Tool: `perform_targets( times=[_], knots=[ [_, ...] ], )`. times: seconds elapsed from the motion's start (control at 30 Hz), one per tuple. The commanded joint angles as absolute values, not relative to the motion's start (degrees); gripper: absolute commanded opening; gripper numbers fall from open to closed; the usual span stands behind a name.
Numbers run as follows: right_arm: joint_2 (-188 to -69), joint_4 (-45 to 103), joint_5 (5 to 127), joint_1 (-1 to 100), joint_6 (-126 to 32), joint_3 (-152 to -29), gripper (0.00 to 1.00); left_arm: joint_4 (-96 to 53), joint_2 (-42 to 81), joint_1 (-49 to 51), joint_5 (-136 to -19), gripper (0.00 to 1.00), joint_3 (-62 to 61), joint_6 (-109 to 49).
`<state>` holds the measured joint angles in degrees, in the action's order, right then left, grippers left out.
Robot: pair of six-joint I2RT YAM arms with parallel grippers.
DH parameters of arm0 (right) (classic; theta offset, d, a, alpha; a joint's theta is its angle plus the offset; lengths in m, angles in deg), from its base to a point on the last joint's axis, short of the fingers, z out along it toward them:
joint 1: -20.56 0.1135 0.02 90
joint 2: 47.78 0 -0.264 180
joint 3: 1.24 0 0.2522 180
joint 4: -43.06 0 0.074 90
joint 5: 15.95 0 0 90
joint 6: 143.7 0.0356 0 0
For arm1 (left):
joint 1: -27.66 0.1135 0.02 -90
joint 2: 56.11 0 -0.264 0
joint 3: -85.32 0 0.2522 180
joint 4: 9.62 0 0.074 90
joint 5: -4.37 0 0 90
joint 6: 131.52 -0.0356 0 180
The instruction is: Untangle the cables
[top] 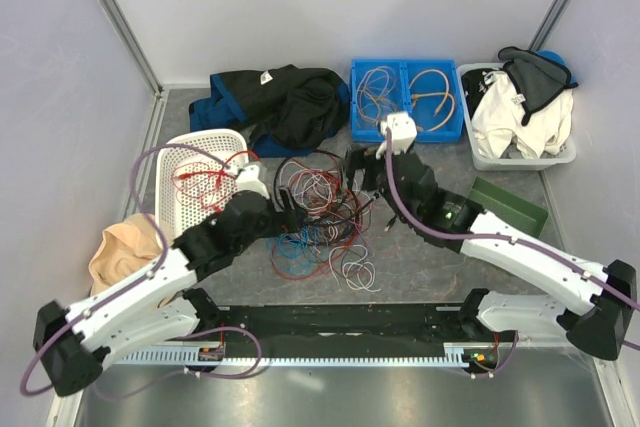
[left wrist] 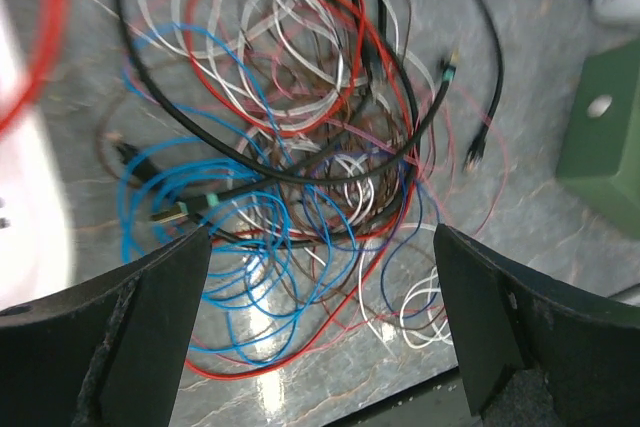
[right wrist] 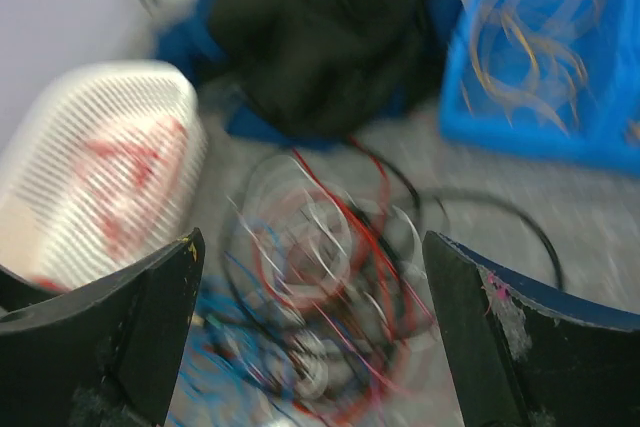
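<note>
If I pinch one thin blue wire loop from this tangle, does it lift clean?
Probably not: the thin blue wire loops lie slack and curled, so likely floppy. Red, white and black strands of the tangled wire pile cross them, so neighbours would probably drag along. Being so thin, the whole pile looks light and may slide.

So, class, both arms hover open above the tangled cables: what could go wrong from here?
The cables loop tightly through each other; the wide-open left fingers could close on several strands at once and tighten knots. Pulling one strand may drag the whole tangle against the white basket, where it could snag.
</note>
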<state>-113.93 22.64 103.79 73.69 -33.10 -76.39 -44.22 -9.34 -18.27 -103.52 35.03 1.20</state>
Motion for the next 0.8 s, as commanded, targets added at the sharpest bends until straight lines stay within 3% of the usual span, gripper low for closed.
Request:
perform_targets(
  times=[0.0, 0.27, 0.37, 0.47, 0.6, 0.77],
  knots=[
    [-108.45, 18.58, 108.32, 73.83, -29.89, -66.08, 0.98, -37.18, -1.98, -23.22, -104.0, 1.0, 32.19, 1.2],
    [-104.55, 21.65, 104.98, 73.82, -26.55, -51.74, 0.98, -34.89, 1.99, -24.37, -104.61, 1.0, 33.68, 2.95],
    [-108.41, 21.65, 111.3, 73.48, -25.14, -51.47, 0.98, -32.97, 1.2, -24.37, -103.39, 1.0, 35.52, 4.62],
    [-114.99, 21.92, 108.87, 68.13, -23.56, -52.53, 0.98, -31.73, 0.76, -24.37, -101.55, 0.97, 36.76, 5.77],
    [-119.32, 27.87, 99.21, 59.08, -21.45, -50.96, 0.88, -31.56, 0.14, -24.37, -99.87, 0.94, 38.42, 7.34],
    [-122.31, 35.62, 90.94, 58.44, -18.38, -51.56, 0.77, -31.2, -1.96, -24.37, -99.6, 0.93, 41.68, 9.19]
  ],
)
